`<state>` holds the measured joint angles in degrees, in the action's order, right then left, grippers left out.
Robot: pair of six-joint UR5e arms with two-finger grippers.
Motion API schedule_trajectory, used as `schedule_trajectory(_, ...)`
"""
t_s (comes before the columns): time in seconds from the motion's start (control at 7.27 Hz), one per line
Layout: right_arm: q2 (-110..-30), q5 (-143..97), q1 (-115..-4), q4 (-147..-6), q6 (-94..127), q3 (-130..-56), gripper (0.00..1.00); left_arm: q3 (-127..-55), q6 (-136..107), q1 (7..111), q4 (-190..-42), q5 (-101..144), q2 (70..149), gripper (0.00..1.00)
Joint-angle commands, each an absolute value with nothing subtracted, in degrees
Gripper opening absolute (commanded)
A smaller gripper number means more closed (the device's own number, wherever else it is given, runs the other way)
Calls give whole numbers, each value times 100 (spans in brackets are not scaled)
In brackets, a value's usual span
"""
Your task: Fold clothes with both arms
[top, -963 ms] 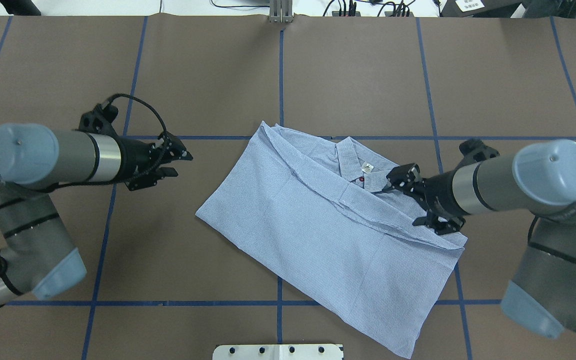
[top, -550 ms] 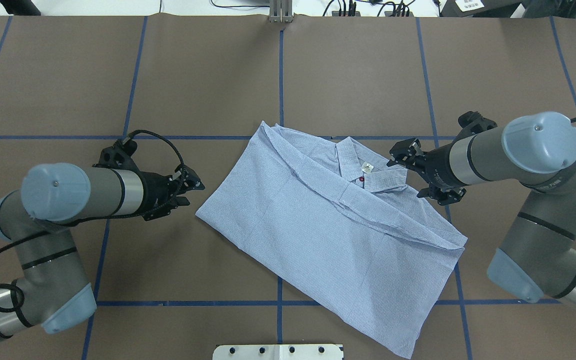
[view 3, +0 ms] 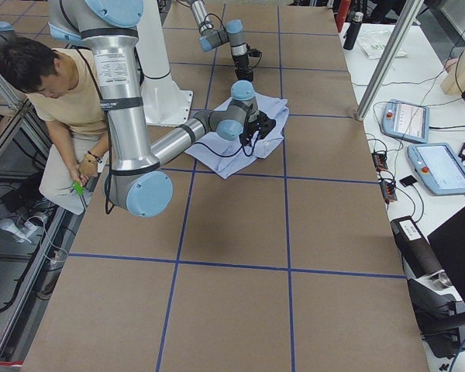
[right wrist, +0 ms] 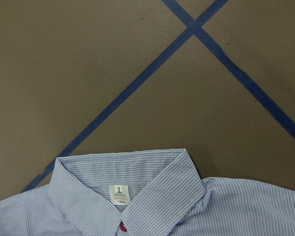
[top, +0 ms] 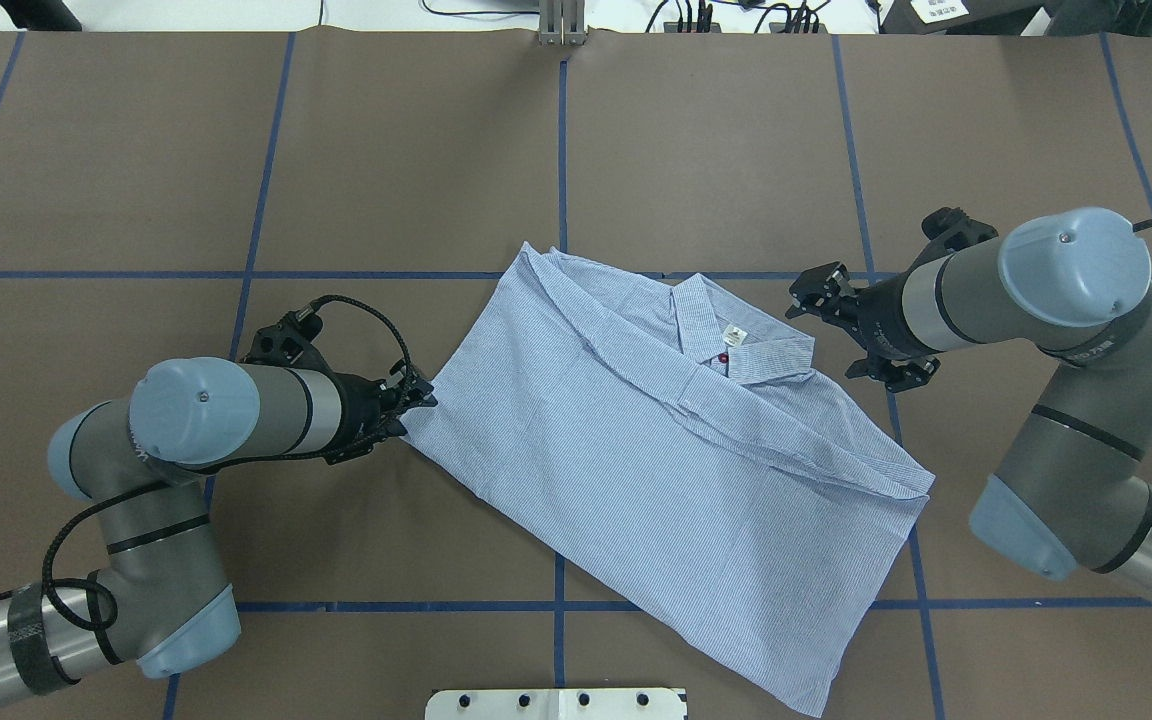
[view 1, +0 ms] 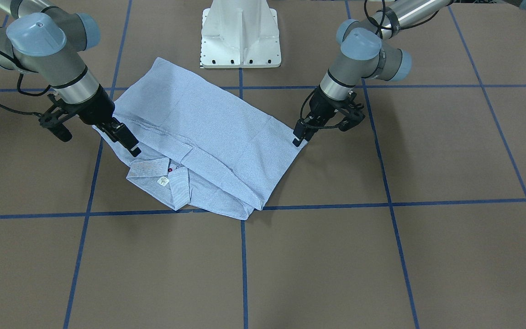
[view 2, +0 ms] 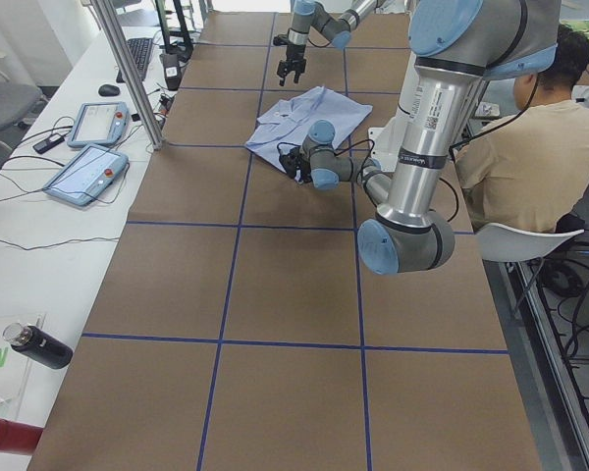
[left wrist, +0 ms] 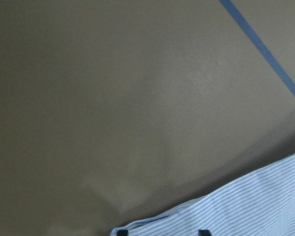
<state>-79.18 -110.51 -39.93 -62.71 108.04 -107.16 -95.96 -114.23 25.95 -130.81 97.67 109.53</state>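
The light blue striped shirt (top: 636, 470) lies partly folded on the brown table, collar and white tag (top: 733, 335) toward the far right. My left gripper (top: 426, 402) is open and low at the shirt's left corner. In the left wrist view the cloth's edge (left wrist: 246, 211) lies between the two fingertips (left wrist: 119, 232). In the front view it sits at that corner too (view 1: 300, 139). My right gripper (top: 823, 338) is open wide and empty, just right of the collar. The right wrist view shows the collar and tag (right wrist: 119, 193) but no fingers.
The white pedestal base (view 1: 240, 36) stands at the near table edge by the shirt's hem. Blue tape lines (top: 561, 150) grid the table. An operator (view 2: 530, 147) sits beside the base. Teach pendants (view 2: 88, 167) lie on a side bench.
My left gripper has moved right and down to the shirt's left corner. My right gripper has drawn back off the shoulder to just right of the collar. The shirt has not moved.
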Motion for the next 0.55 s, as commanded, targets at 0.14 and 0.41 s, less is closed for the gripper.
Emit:
schedule_trajectory(0.14,-7919,-11048,-3990,-6275,10802,-10696,100,-9649,-11417,2628,-13069,9773,10960,28)
schedule_trajectory(0.41,-7910,-11048,-3990,-6267,10802,-10696,100,-10045,-11391,2602,-12475,9782,10916,43)
